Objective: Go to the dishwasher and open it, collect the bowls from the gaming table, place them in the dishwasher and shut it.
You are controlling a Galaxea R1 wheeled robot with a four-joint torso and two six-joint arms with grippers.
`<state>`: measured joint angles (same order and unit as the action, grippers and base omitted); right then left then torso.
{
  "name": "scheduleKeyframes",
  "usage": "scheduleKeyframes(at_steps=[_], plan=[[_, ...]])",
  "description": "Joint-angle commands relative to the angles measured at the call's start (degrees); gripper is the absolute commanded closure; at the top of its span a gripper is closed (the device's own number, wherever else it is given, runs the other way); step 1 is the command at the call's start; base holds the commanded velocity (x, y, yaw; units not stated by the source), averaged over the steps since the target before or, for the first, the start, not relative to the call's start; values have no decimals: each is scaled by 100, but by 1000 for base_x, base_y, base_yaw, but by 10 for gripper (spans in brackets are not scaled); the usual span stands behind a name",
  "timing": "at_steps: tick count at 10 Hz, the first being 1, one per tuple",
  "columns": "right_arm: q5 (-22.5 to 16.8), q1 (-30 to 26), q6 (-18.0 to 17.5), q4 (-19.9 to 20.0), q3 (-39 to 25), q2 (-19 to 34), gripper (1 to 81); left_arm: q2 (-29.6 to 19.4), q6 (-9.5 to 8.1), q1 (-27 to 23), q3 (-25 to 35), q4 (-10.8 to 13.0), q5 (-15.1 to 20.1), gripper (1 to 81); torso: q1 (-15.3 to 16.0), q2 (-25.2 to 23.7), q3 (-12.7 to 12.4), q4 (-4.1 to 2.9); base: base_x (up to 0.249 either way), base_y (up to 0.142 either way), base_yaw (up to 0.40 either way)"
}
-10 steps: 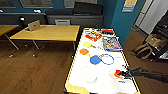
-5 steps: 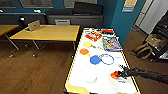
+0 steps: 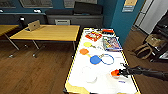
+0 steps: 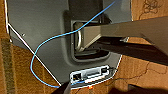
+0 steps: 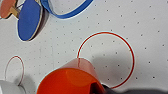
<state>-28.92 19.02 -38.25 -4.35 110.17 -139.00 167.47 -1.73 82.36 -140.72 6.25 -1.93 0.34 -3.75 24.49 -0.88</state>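
The right arm has been reaching a little further in since the earlier frame; its gripper (image 3: pixel 121 72) is now touching the orange bowl (image 3: pixel 115 73) near the white gaming table's (image 3: pixel 105 85) right edge, though its grip is unclear. A whitish bowl (image 3: pixel 89 75) is sitting beside blue (image 3: pixel 95 59) and orange paddles (image 3: pixel 84 51)

A white gaming table (image 3: pixel 100 75) with a yellow edge, its top dotted with fine dark specks and marked with thin red circles. On it, an orange bowl (image 3: pixel 115 73) is showing bright at the black right gripper (image 3: pixel 121 72). Farther up the table are lying a blue paddle (image 3: pixel 95 59), an orange paddle (image 3: pixel 84 51), a blue ring (image 3: pixel 107 59) and a whitish bowl (image 3: pixel 89 74).
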Motion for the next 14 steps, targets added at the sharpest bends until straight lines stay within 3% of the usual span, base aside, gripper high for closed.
scheduleKeyframes(at_steps=[1, 2, 4, 5, 7, 9, 10, 12, 14], plan=[[-905, -1483, -190, 330, -1962, 1738, 811, 32, 15, -49, 70, 77, 351, 10, 0, 0, 0, 0, 0, 0, 0], [-905, -1422, -218, 277, -2404, 2224, 811, 41, 15, -66, 88, 200, 342, 10, 0, 0, 0, 0, 0, 0, 0], [-888, -1116, -279, 32, -3457, 3233, 811, 23, 15, -92, 97, 227, 342, 10, 0, 0, 0, 0, 0, 0, 0], [-887, -834, -383, -238, -3755, 3514, 811, -37, 15, -84, 149, 227, 334, 10, 0, 0, 0, 0, 0, 0, 0], [-659, 61, -894, -1050, -4268, 3921, 811, -466, 6, -49, 761, 227, -79, 10, 0, 0, 0, 0, 0, 0, 0], [7, 1046, -1394, -1822, -4585, 4184, 811, -1143, -3, -66, 1632, 227, -106, 10, 0, 0, 0, 0, 0, 0, 0], [387, 1589, -1474, -2017, -4452, 4184, 811, -1471, -11, -92, 2039, 227, -115, 10, 0, 0, 0, 0, 0, 0, 0], [1345, 2742, -1466, -2078, -3846, 4000, 811, -2209, -47, -172, 2874, 210, -335, 10, 0, 0, 0, 0, 0, 0, 0], [2176, 3690, -1457, -2306, -3295, 3476, 811, -2874, -55, -426, 3713, 174, -335, 10, 0, 0, 0, 0, 0, 0, 0]])
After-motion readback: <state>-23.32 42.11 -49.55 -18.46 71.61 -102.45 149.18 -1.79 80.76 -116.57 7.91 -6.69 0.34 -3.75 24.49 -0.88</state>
